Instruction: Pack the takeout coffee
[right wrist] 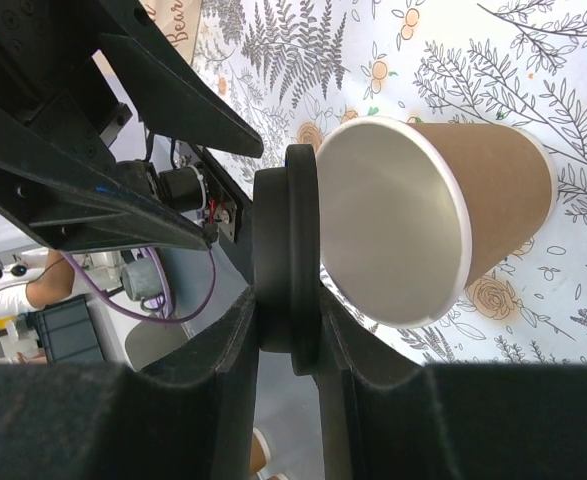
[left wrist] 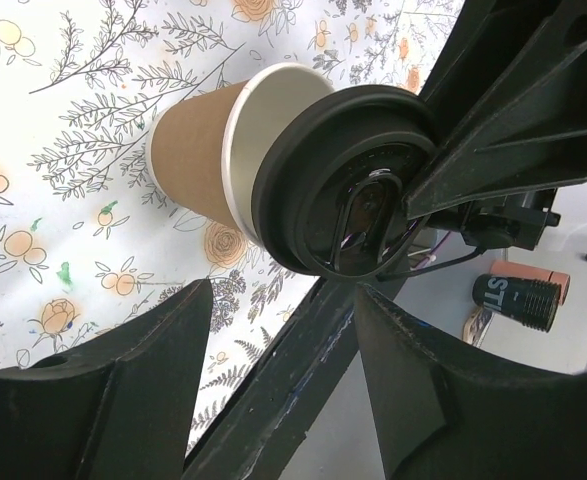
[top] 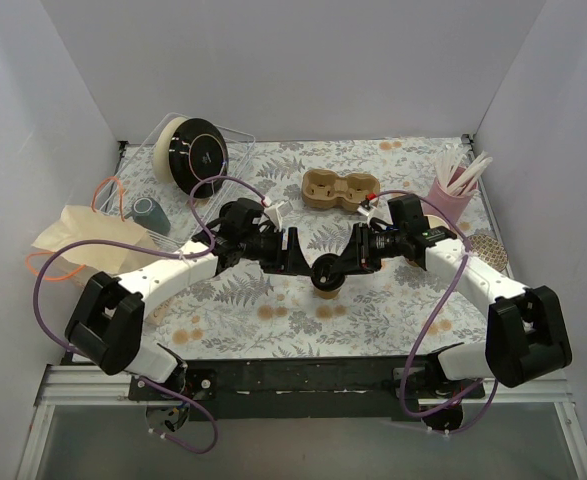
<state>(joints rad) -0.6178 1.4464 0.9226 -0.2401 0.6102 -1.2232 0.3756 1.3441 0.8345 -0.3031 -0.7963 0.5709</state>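
Note:
The takeout coffee cup (top: 326, 291) stands on the floral tablecloth at mid-table, kraft-brown with a white rim. Its round black lid (top: 326, 269) is off the cup, just over the rim. My right gripper (top: 347, 262) is shut on the lid's edge; in the right wrist view the lid (right wrist: 287, 260) sits edge-on between the fingers, beside the open cup (right wrist: 498, 190). My left gripper (top: 298, 254) is open and empty, just left of the cup. In the left wrist view the cup (left wrist: 191, 150) and lid (left wrist: 343, 190) lie beyond the spread fingers (left wrist: 113, 400).
A cardboard cup carrier (top: 339, 190) lies behind the cup. A pink cup of straws (top: 451, 198) stands at the back right. A grey-green mug (top: 151, 212), a clear rack with a black-faced disc (top: 195, 150) and a paper bag (top: 83, 240) are on the left.

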